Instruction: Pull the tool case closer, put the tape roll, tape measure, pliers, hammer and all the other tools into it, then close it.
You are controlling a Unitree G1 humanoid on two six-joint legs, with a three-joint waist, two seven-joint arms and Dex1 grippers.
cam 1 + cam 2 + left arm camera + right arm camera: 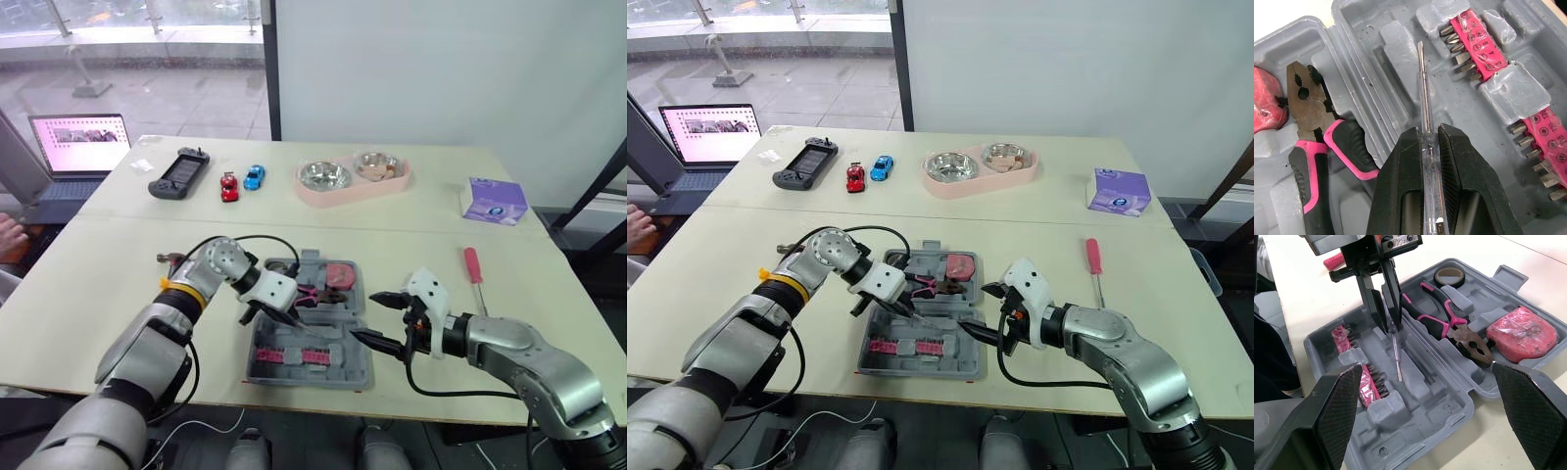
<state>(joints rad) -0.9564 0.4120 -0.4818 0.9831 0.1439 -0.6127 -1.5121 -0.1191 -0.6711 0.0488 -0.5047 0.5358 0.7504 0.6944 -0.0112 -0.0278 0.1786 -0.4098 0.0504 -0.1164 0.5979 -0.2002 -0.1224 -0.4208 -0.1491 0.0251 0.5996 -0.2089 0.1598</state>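
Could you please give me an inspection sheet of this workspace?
Surface: table, pale.
Job's things: case open, holding pliers, tape roll, tape measure, bits; red screwdriver on table, right of case.
Clutter: laptop, gamepad, red car, blue car, bowls, tissue box.
Tools: left tool shut on slim screwdriver over case; right tool open beside case.
Cables: black cable at left arm, another at right.
Surroundings: window, white wall, person's hand at left edge.
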